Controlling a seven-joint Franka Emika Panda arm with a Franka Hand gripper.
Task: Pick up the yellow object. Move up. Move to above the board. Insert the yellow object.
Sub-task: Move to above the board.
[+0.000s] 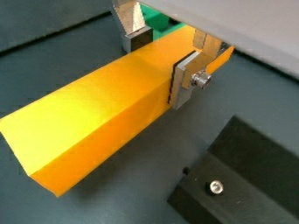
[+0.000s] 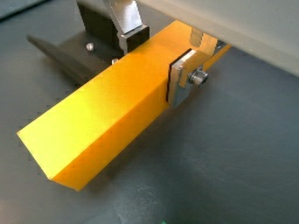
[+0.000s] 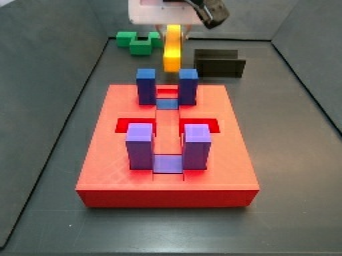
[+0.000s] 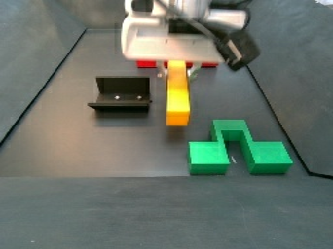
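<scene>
Two flat silver gripper (image 1: pixel 162 59) plates clamped on smooth long yellow object (image 1: pixel 100 109), matte dark floor (image 1: pixel 140 188)

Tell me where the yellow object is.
The yellow object hangs in the gripper, off the floor in a side view, between the fixture and green block.

Dark worktop (image 4: pixel 78 146) carries the board (image 3: pixel 107 175), green notched block (image 4: pixel 239 148) and fixture (image 4: pixel 121 95). Gripper (image 4: pixel 178 66) above it, clamping the yellow object (image 4: pixel 177 93).
</scene>
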